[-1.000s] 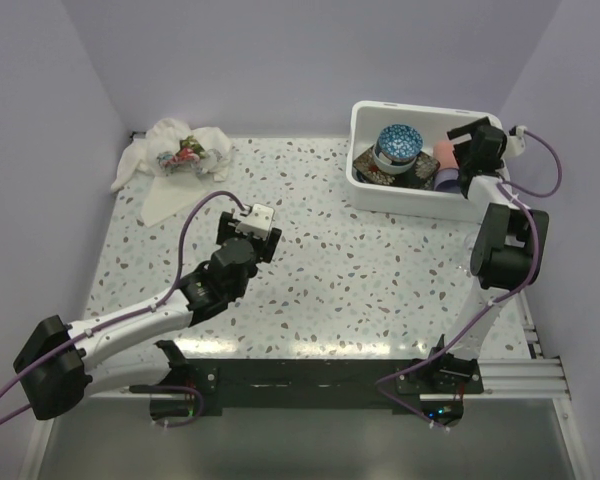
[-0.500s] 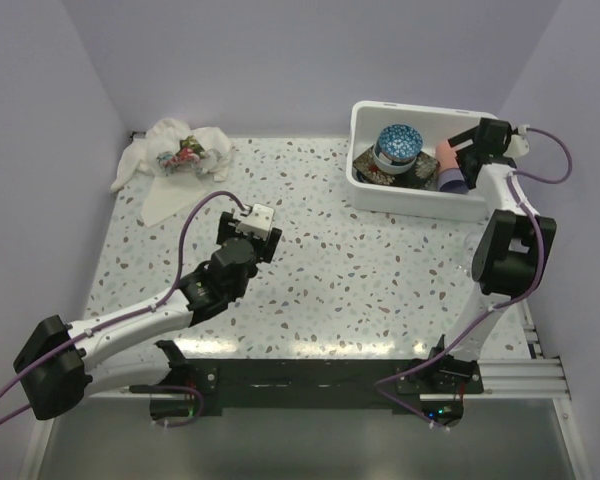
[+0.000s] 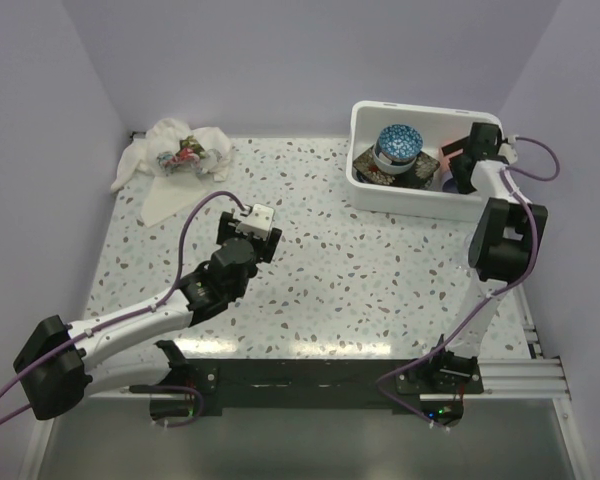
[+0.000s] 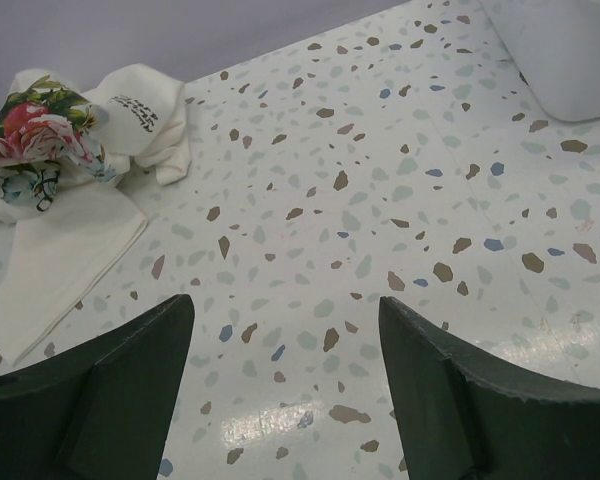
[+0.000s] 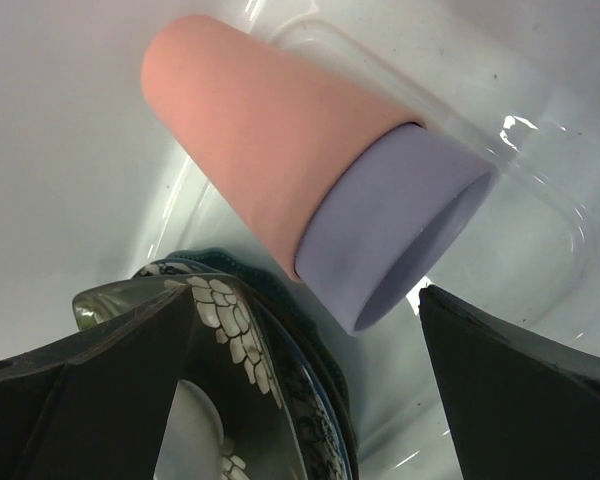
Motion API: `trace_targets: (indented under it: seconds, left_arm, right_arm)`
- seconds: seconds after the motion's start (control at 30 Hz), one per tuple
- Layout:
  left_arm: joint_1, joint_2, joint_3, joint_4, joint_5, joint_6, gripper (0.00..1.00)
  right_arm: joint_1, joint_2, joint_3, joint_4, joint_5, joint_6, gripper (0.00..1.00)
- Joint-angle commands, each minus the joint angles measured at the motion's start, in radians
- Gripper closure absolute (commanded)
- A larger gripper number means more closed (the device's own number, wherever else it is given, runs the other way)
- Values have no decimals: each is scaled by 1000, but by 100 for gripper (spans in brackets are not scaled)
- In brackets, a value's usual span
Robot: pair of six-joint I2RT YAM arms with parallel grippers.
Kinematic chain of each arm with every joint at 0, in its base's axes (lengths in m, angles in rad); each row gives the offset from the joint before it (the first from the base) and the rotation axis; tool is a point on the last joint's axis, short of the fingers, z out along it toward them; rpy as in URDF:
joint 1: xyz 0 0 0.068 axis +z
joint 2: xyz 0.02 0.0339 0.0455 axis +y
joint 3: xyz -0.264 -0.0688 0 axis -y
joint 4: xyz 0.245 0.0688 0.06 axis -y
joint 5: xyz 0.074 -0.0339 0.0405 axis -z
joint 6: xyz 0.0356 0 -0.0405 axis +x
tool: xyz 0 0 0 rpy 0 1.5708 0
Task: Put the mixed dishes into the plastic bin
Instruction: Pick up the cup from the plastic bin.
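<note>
Upper right of the top view: the right tool (image 3: 467,158) hangs in the plastic bin (image 3: 400,200), jaws apart and empty, just over the purple cup nested in the orange cup. Lift straight up past the rim before swinging away. The left tool (image 4: 285,300), also apart, hovers over the worktop (image 3: 360,270); seemingly no dishes lie outside.

I see a few lines of small dark lettering (image 4: 135,110) printed on the white cloth (image 4: 80,225). From my left wrist view they are too small to read. I can read nothing else.
</note>
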Motion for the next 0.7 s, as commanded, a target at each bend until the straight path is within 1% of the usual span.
trace_targets:
  seconds: [0.0, 0.2, 0.33, 0.5, 0.63, 0.67]
  left_arm:
    - [-6, -2, -4, 60, -7, 19, 21]
    - [-4, 2, -4, 62, -9, 19, 21]
    - [-6, 1, -4, 62, -7, 19, 21]
    - [-4, 1, -4, 62, -7, 19, 21]
    - [-4, 1, -4, 62, -6, 21, 21]
    - [-6, 1, -4, 62, -6, 21, 21]
  right_arm:
    - [0, 2, -3, 84, 16, 46, 2]
    - [-2, -29, -106, 286, 7, 55, 3]
    - [-2, -79, -161, 405, 22, -3, 4]
    - [-2, -105, -151, 471, 9, -84, 6]
    - [0, -106, -140, 500, -7, -135, 12]
    - [-2, -104, -137, 501, -4, -146, 12]
